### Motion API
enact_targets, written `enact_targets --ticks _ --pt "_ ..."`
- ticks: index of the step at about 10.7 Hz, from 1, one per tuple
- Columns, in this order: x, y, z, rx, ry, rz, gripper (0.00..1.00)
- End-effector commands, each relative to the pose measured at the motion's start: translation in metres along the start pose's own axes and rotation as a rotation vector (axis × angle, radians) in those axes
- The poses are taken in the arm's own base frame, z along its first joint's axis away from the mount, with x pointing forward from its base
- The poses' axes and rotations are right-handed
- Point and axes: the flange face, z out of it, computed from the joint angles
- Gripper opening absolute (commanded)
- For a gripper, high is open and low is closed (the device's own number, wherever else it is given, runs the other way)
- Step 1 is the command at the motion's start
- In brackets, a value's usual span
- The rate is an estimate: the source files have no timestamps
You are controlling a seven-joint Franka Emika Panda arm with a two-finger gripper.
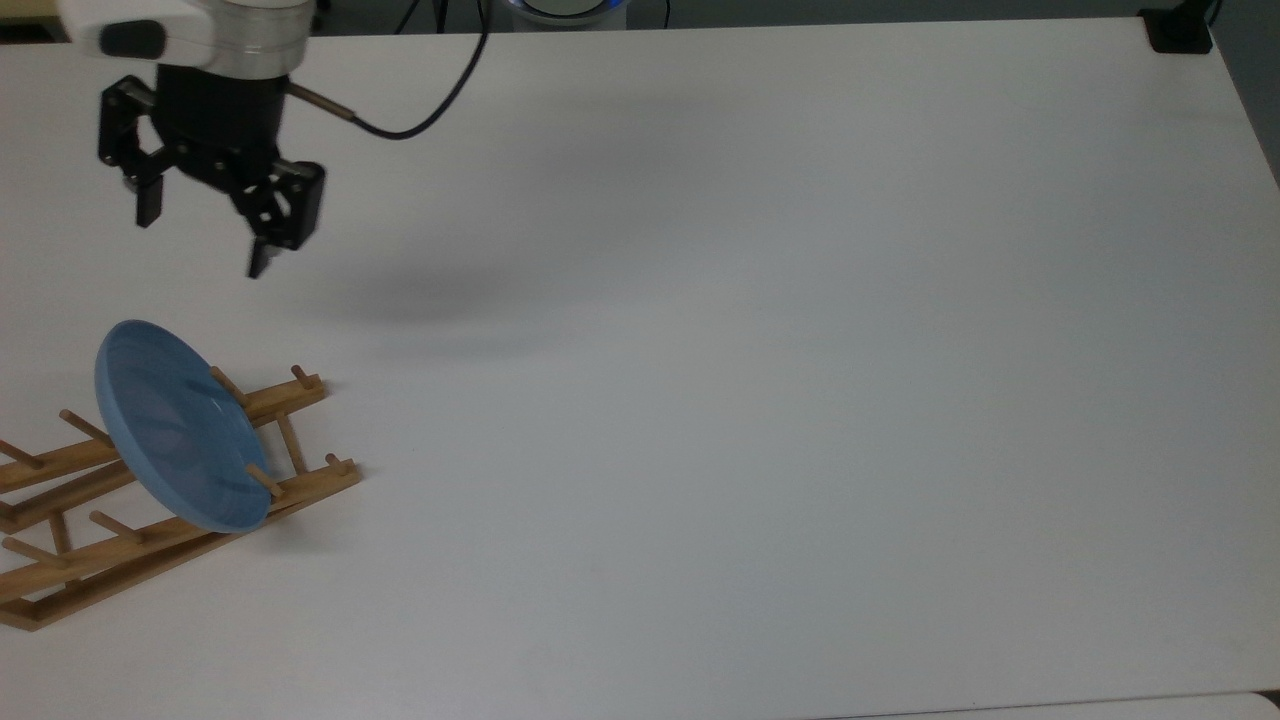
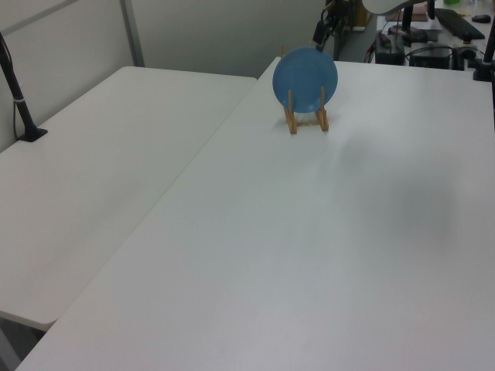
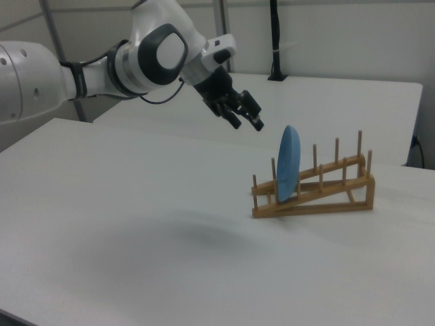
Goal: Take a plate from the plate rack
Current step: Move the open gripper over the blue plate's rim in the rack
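A light-blue plate (image 1: 175, 425) stands on edge between the pegs near the low end of the wooden plate rack (image 1: 300, 482), at the top view's lower left. In the left view the plate (image 2: 305, 79) faces the camera on the rack (image 2: 307, 122). In the right view the plate (image 3: 288, 163) shows edge-on in the rack (image 3: 333, 193). My gripper (image 1: 203, 242) hangs open and empty above the table, apart from the plate and beyond its upper rim in the top view. It also appears up and to the left of the plate in the right view (image 3: 248, 123), and just above the plate's top in the left view (image 2: 320, 32).
The white table (image 1: 760, 380) stretches wide to the top view's right of the rack. A black clamp (image 1: 1178, 30) sits at its far right corner. A second white table (image 2: 93, 154) with a black post (image 2: 19, 100) adjoins in the left view. A cable (image 1: 430, 110) trails from the wrist.
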Motion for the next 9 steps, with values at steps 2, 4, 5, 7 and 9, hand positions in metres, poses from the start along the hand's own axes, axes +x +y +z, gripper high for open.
enact_targets --ticks 2,4,5,7,9 --pt "0.005 0.036 0.051 -0.041 0.039 0.035 0.61" --pt "0.002 0.037 0.073 -0.051 0.029 0.03 0.56" --pt "0.001 0.043 0.08 -0.059 0.028 0.033 0.52" --pt "0.002 0.047 0.091 -0.065 0.033 0.035 0.49" --pt "0.004 0.056 0.102 -0.076 0.027 0.04 0.44"
